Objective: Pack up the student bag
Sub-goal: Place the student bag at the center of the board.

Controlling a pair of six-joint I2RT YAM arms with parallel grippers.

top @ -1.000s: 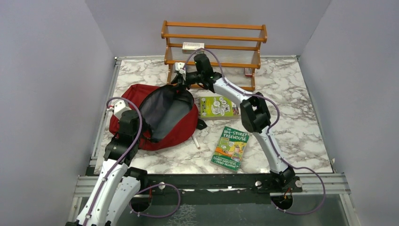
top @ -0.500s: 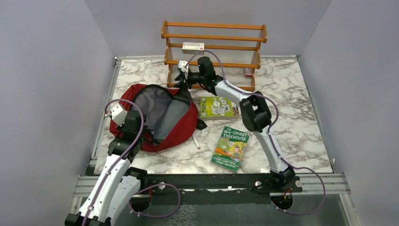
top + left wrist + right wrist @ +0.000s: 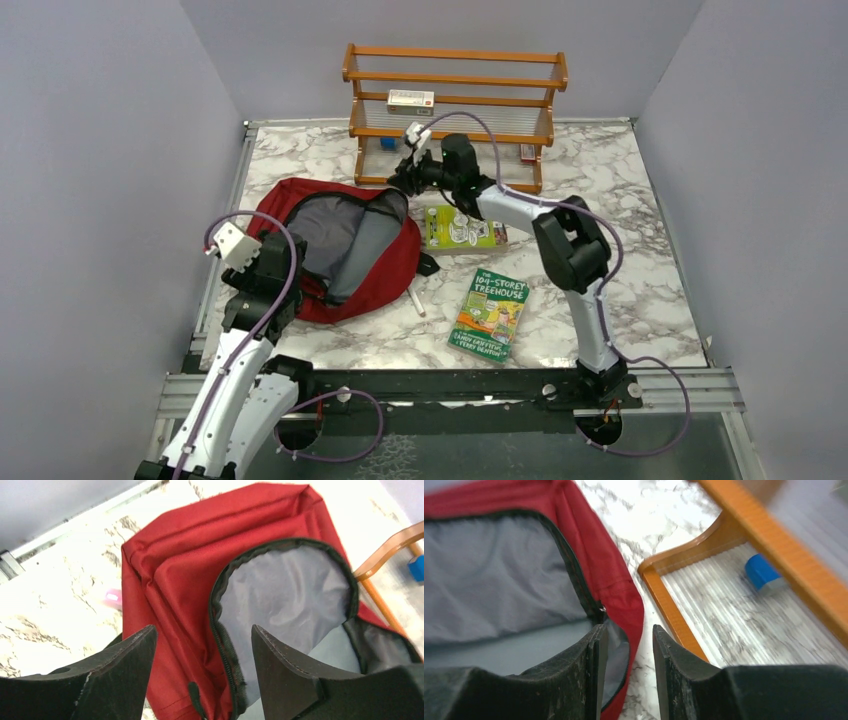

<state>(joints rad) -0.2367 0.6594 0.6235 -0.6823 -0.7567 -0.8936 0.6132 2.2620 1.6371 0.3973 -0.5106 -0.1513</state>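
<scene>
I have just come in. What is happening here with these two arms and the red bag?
Two robot arms are packing the student bag, a dark red backpack lying unzipped on the marble table, grey lining showing. The left gripper hangs open over its near left part, holding nothing. The right gripper is at its far edge beside the wooden rack, jaws apart and empty. A green book and the Treehouse book lie on the table right of the bag, not yet packed.

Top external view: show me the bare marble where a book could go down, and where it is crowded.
Widest bare table: right of the Treehouse book, beyond the right arm. Also the far left corner, between the rack and the student bag. Crowded: the middle, where bag, green book and rack close in.
</scene>
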